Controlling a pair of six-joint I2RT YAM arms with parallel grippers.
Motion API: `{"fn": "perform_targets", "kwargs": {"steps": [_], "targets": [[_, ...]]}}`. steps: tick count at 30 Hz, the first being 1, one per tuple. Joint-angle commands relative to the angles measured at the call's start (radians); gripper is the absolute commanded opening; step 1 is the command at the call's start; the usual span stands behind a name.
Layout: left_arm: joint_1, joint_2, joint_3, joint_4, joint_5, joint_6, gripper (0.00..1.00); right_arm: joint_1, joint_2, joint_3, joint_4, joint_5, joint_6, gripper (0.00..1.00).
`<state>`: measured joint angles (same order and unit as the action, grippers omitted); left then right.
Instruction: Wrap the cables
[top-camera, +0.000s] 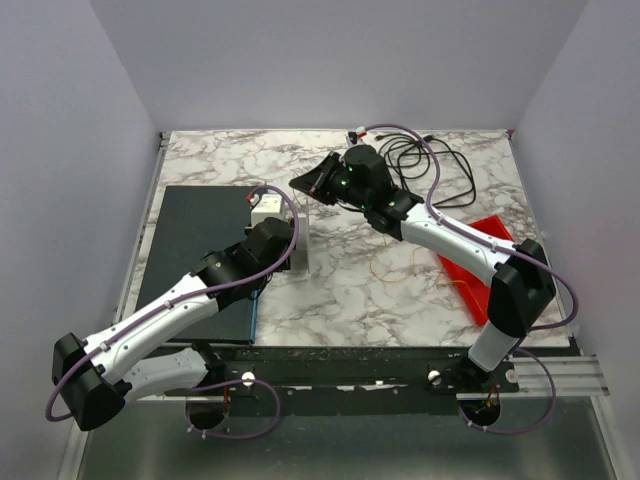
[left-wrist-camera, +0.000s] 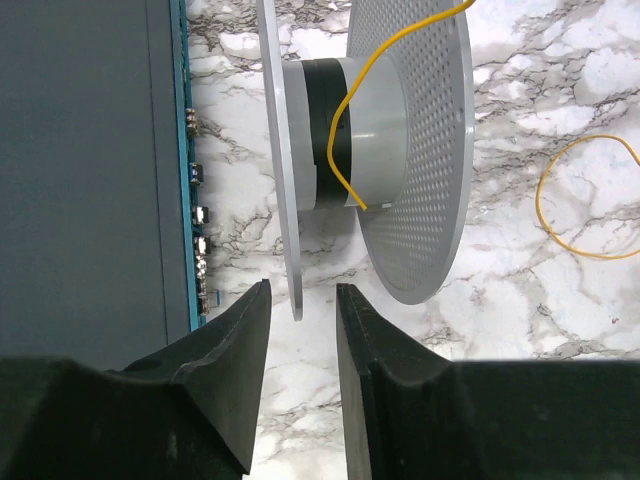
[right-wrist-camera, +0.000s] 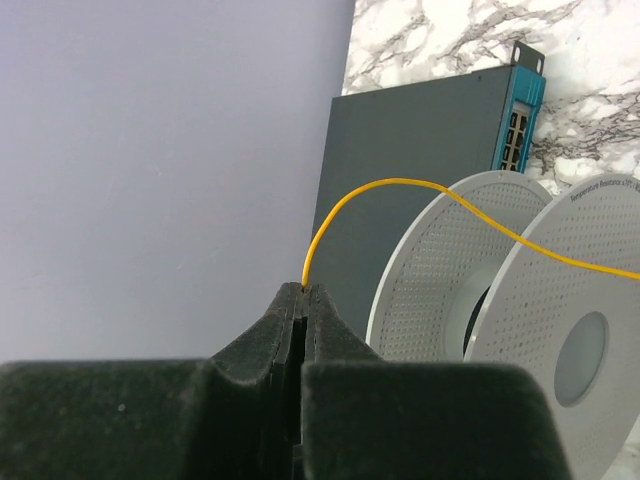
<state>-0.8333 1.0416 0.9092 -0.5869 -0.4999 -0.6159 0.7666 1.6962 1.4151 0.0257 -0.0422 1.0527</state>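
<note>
- The right gripper (right-wrist-camera: 303, 292) is pinching the yellow wire (right-wrist-camera: 400, 186) between fully closed fingertips, with the wire coming out right at the tips.
- From that pinch the yellow wire is rising in a smooth arc and running across to the white spool (right-wrist-camera: 430, 255), passing over the near flange.
- In the left wrist view the wire (left-wrist-camera: 340, 130) is dropping between the two flanges and crossing the grey hub (left-wrist-camera: 375, 130), going out of sight around the hub's lower side.
- A loose loop of the same thin, bright yellow strand is lying flat on the marble table (left-wrist-camera: 500, 330), to one side of the spool.
- The spool is standing on its rims, its axis lying level and pointing left to right across the table; its flanges are perforated discs.
- A dark band is ringing the hub beside the wire; what it is I cannot tell.
- The left gripper (left-wrist-camera: 300, 300) is sitting with its fingers a narrow gap apart, holding nothing; the edge of one flange is showing in that gap, and whether they are touching I cannot tell.
- The black cables (top-camera: 408, 152) are lying in a loose tangle of loops at the far right of the table, well apart from the spool.
- A dark flat box (top-camera: 200, 250) with a teal edge is lying just beside the spool.
</note>
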Motion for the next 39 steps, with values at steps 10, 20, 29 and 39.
{"fn": "perform_targets", "kwargs": {"steps": [10, 20, 29, 39], "targets": [[0.000, 0.008, -0.011, 0.097, -0.069, -0.057, 0.54, 0.010, 0.031, -0.007, 0.056, -0.034, 0.063, 0.01], [0.006, 0.082, -0.061, 0.239, -0.127, -0.076, 0.52, 0.009, 0.036, -0.022, 0.067, -0.051, 0.080, 0.01], [0.013, 0.100, -0.092, 0.268, -0.155, -0.091, 0.48, 0.010, 0.036, -0.045, 0.068, -0.054, 0.082, 0.01], [0.029, 0.124, -0.090, 0.294, -0.154, -0.081, 0.43, 0.010, 0.034, -0.061, 0.071, -0.074, 0.095, 0.01]]}}
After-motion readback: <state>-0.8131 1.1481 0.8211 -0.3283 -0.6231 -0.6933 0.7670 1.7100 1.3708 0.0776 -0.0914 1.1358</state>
